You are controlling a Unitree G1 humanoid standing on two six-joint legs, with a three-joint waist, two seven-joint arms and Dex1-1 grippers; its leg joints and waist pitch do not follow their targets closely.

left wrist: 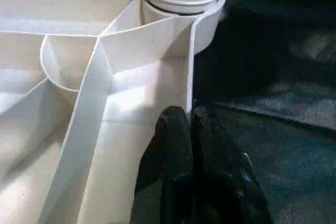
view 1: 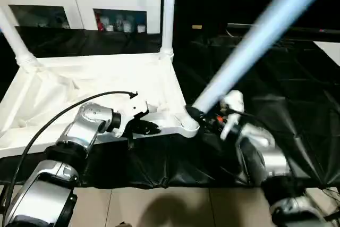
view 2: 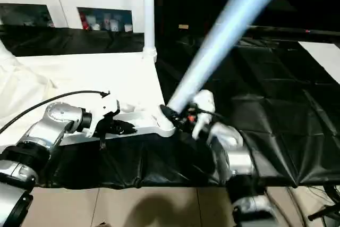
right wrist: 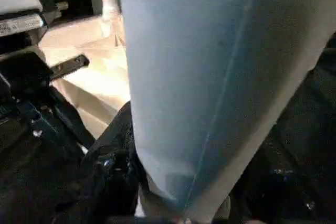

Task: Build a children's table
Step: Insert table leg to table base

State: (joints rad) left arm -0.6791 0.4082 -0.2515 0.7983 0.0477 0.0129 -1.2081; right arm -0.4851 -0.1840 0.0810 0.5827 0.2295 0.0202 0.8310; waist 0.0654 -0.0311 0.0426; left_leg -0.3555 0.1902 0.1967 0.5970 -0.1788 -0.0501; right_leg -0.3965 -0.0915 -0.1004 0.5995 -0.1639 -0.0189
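Note:
The white tabletop (view 1: 106, 78) lies upside down on black cloth, ribs facing up. Two white legs stand upright in its far corners, one on the right (view 1: 169, 14) and one on the left (view 1: 13, 38). My left gripper (view 1: 151, 128) is shut on the thin near rim of the tabletop (left wrist: 157, 61), close to the near right corner socket (view 1: 188, 127). My right gripper (view 1: 204, 114) is shut on a third leg (view 1: 255, 41) near its lower end. That leg (right wrist: 210, 77) slants up to the right, with its foot at the near right socket.
A white cabinet with glass doors (view 1: 79, 3) stands behind the tabletop. Crumpled black cloth (view 1: 276, 89) covers the surface to the right. Pale floor tiles (view 1: 159, 206) show along the near edge. A cable (view 1: 69, 107) loops over my left forearm.

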